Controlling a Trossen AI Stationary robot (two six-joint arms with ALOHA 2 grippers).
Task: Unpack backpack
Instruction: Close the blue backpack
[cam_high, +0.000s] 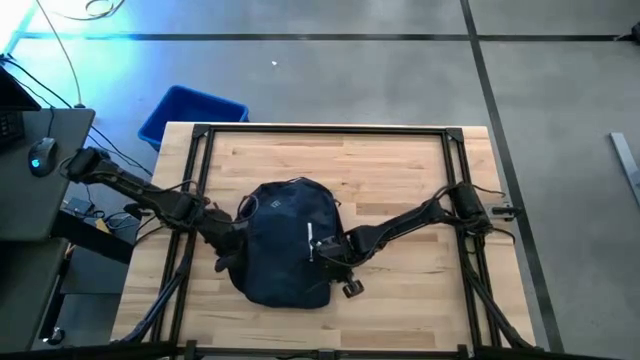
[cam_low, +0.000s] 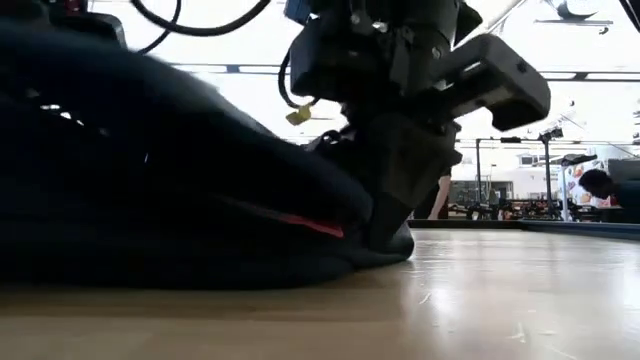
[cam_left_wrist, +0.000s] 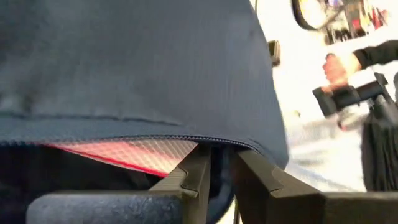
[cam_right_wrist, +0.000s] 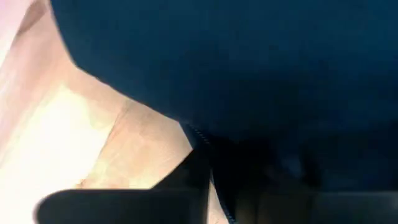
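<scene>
The dark navy backpack (cam_high: 285, 240) lies flat in the middle of the wooden table (cam_high: 400, 160); along its zip opening a red lining (cam_left_wrist: 124, 155) shows. My left gripper (cam_high: 232, 245) is at the backpack's left side, shut on its zip edge. My right gripper (cam_high: 325, 250) comes steeply down onto the backpack's right part and is shut on the cloth by the zip (cam_right_wrist: 198, 134). In the low view the right gripper (cam_low: 390, 225) stands at the end of the bag (cam_low: 150, 180). My left gripper pinches the backpack's zippered edge (cam_left_wrist: 208, 146) between its two fingers (cam_left_wrist: 193, 180), coming slanting down from the table's left. The cloth above the edge is raised and the red lining shows below it. My right gripper pinches the cloth at the zip line (cam_right_wrist: 202, 146), which runs down between its fingers (cam_right_wrist: 186, 180). It comes from above, pointing steeply down. The backpack stays on the table.
A blue plastic bin (cam_high: 190, 112) stands on the floor past the table's far left corner. Black frame rails (cam_high: 320, 128) run along the table's edges. A desk with a mouse (cam_high: 42, 155) is at the left. A person (cam_left_wrist: 348, 87) shows in the room beyond.
</scene>
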